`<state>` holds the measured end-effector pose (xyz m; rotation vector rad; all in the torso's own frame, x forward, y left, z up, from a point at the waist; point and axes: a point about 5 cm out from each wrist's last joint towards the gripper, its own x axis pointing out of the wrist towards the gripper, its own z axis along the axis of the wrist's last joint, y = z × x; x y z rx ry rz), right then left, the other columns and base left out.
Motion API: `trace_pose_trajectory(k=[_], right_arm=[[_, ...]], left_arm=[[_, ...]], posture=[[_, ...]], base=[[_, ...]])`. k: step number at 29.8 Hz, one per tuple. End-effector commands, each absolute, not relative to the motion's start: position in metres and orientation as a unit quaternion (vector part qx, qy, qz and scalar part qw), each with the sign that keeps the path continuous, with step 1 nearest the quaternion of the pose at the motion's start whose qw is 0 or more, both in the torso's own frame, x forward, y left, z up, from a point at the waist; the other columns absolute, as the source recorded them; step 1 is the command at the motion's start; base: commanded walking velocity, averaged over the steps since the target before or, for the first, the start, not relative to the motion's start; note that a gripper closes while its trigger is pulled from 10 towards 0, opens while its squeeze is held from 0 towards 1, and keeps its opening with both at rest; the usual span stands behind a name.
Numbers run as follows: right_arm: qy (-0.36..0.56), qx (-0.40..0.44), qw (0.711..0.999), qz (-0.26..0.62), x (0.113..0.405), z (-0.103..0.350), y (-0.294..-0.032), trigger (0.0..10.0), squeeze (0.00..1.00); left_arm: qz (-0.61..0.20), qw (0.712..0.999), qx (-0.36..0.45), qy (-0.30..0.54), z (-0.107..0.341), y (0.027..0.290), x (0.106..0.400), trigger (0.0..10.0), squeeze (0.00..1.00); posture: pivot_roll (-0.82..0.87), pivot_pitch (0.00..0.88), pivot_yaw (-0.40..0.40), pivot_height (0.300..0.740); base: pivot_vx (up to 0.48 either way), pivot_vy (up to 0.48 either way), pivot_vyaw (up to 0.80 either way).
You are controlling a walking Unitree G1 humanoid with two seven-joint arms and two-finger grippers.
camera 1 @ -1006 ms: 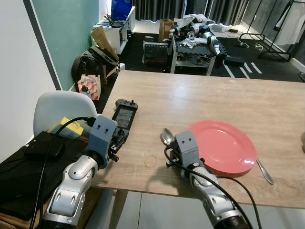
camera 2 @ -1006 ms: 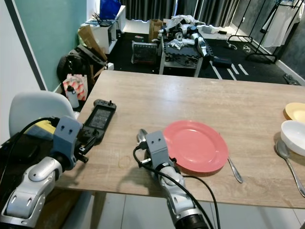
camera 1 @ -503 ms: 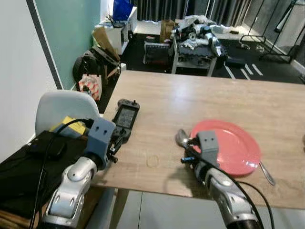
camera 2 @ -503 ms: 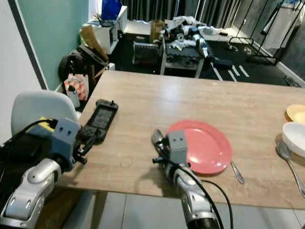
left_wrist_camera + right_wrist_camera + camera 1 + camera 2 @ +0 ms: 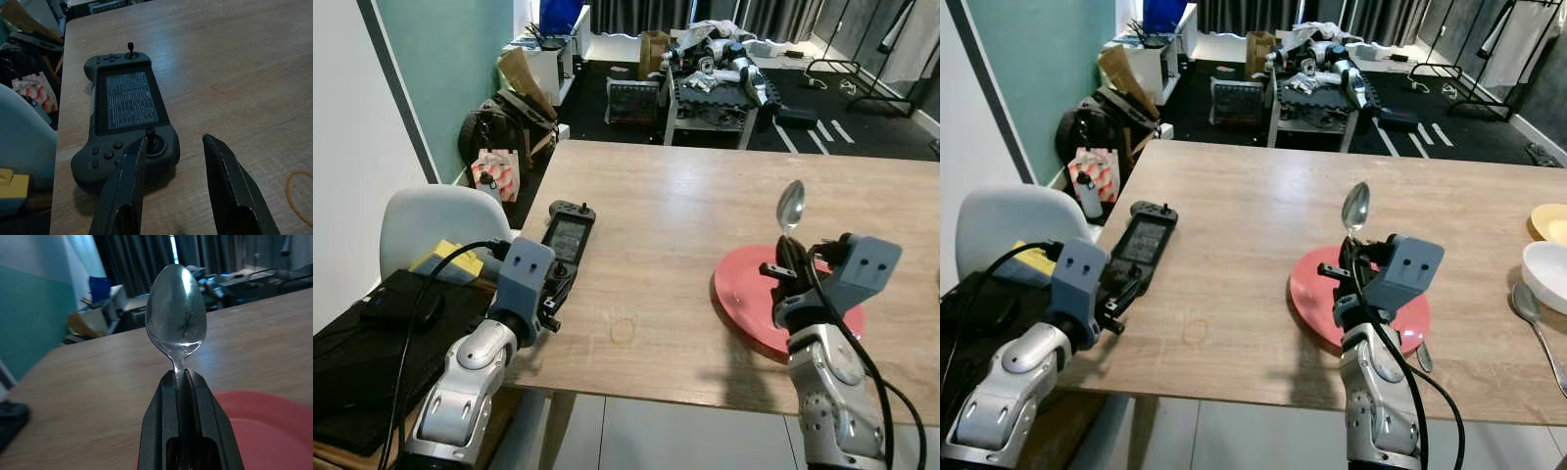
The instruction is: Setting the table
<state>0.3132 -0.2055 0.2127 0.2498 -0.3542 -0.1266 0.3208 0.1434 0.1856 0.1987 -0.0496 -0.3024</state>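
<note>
- Silver metal spoon (image 5: 790, 207) stands upright, bowl up, its handle pinched between the fingers of our right gripper (image 5: 181, 382), raised above the round red plate (image 5: 744, 299) on the light wooden table (image 5: 685, 211).
- Our left gripper (image 5: 171, 161) hovers with fingers spread apart just beside the black handheld game controller (image 5: 128, 120), not touching it.
- We see a white bowl (image 5: 1545, 276) and a second spoon (image 5: 1534, 313) lying well apart to the right.

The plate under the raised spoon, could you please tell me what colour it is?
The plate is plain coral red, with no pattern; it shows best in the right eye view.
</note>
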Motion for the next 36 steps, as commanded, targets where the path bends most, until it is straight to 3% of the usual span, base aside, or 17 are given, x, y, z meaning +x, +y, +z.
trace_pose_trajectory(k=[1,4,21,36], right_arm=[[-0.172,0.114,0.974,-0.096,0.313,0.210,-0.219,10.0,0.00],[-0.165,0.108,0.975,-0.105,0.314,0.207,-0.222,10.0,0.00],[-0.138,0.103,0.965,-0.197,0.310,0.191,-0.250,10.0,0.00],[-0.125,0.107,0.968,-0.189,0.313,0.183,-0.240,10.0,0.00]], left_arm=[[-0.149,0.984,0.095,-0.024,0.186,0.143,0.319,10.0,0.00],[-0.148,0.984,0.093,-0.024,0.186,0.143,0.320,10.0,0.00],[-0.146,0.985,0.093,-0.030,0.191,0.147,0.322,10.0,0.00],[-0.153,0.984,0.088,-0.032,0.194,0.146,0.322,10.0,0.00]], posture=[[0.10,0.099,0.071,0.740],[0.10,0.099,0.071,0.740],[0.10,0.109,0.075,0.740],[0.10,0.120,0.082,0.740]], base=[[0.000,0.000,0.00],[0.000,0.000,0.00],[0.000,0.000,-0.78],[0.000,0.000,-0.78]])
